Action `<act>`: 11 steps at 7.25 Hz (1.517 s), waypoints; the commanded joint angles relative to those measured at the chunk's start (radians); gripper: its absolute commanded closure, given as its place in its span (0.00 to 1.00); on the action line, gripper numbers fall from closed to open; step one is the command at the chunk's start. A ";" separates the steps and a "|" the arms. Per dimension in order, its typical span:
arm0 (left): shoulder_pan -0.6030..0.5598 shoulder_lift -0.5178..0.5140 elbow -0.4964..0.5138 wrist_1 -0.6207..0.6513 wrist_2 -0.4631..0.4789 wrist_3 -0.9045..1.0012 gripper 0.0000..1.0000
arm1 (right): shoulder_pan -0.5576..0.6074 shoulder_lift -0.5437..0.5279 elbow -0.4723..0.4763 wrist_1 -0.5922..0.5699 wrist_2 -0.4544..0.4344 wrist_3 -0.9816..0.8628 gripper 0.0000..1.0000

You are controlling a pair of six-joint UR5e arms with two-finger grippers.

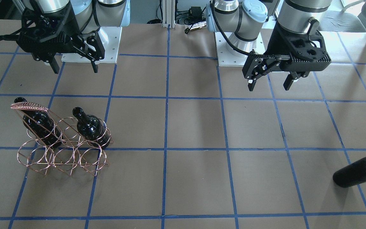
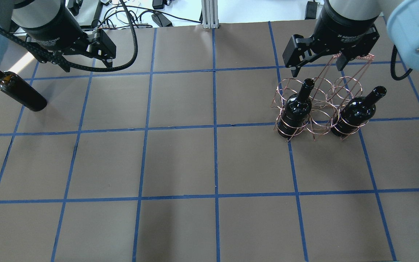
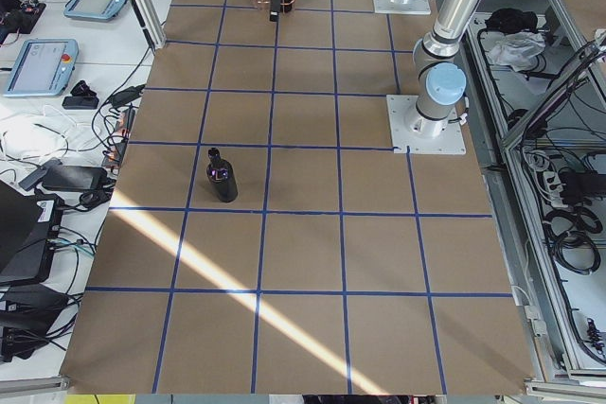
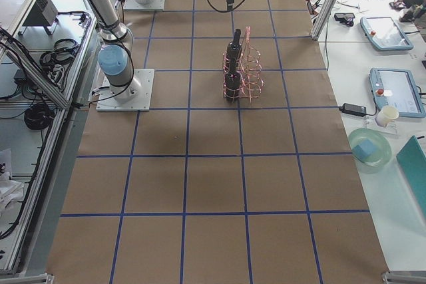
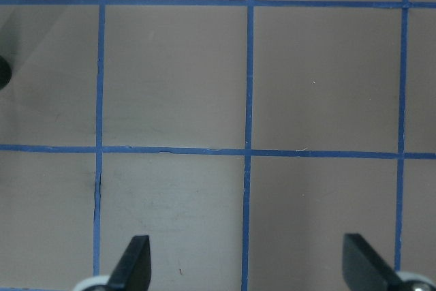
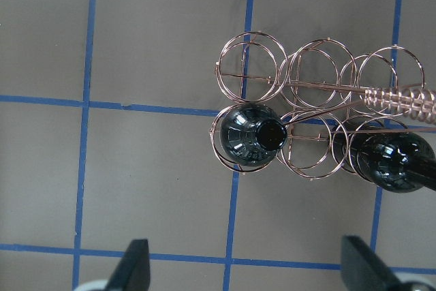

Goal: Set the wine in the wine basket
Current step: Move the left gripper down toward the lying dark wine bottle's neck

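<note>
The copper wire wine basket (image 2: 320, 89) stands on the table under my right gripper (image 6: 246, 244), which is open and empty above it. Two near-black wine bottles stand upright in its rings, one (image 6: 246, 134) below the wrist camera and one (image 6: 392, 160) beside it. They also show in the overhead view (image 2: 298, 107) (image 2: 356, 111). A third wine bottle (image 2: 22, 94) stands alone on the table, far left in the overhead view and at the right edge of the front view (image 1: 359, 171). My left gripper (image 5: 246, 243) is open and empty over bare table, apart from that bottle.
The table is brown paper with a blue tape grid. The arms' white base plates (image 1: 91, 44) (image 1: 233, 51) sit at the robot's side. Cables and a post (image 2: 209, 14) lie past the far edge. Tablets (image 3: 38, 63) rest on a side bench.
</note>
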 commanded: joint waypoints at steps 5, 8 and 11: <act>0.002 0.004 -0.002 -0.006 -0.004 0.003 0.00 | -0.001 0.023 0.005 -0.013 0.020 0.030 0.00; 0.006 0.002 0.004 -0.014 -0.013 0.003 0.00 | -0.001 0.046 0.011 -0.021 0.011 0.056 0.00; 0.220 -0.031 0.010 -0.009 -0.021 0.183 0.00 | 0.002 0.008 0.008 -0.009 0.009 0.101 0.00</act>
